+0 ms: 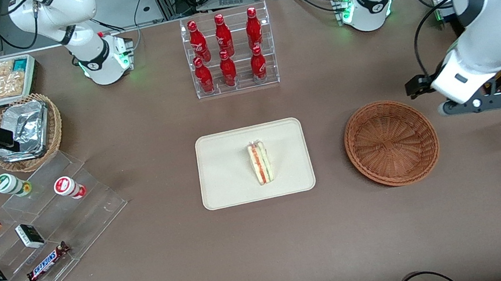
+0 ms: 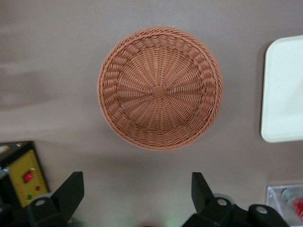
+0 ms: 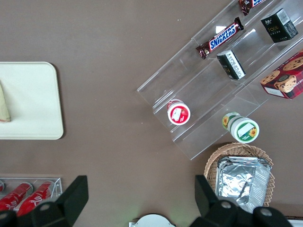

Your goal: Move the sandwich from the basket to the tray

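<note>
Sandwich point(image 1: 260, 162) lies on the cream tray point(image 1: 227, 185) mid-surface, wicker basket point(image 1: 391, 142) sits bare beside it toward the working arm's end, and the tool point(image 2: 137, 194) hovers above the basket, fingers spread, gripping nothing.

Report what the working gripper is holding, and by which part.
Nothing. The gripper is open and empty above the basket; the sandwich lies on the tray.

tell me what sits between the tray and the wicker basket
Nothing: only bare brown table lies between the tray and the empty basket, seen from the front. The open tool hovers above the basket.
</note>
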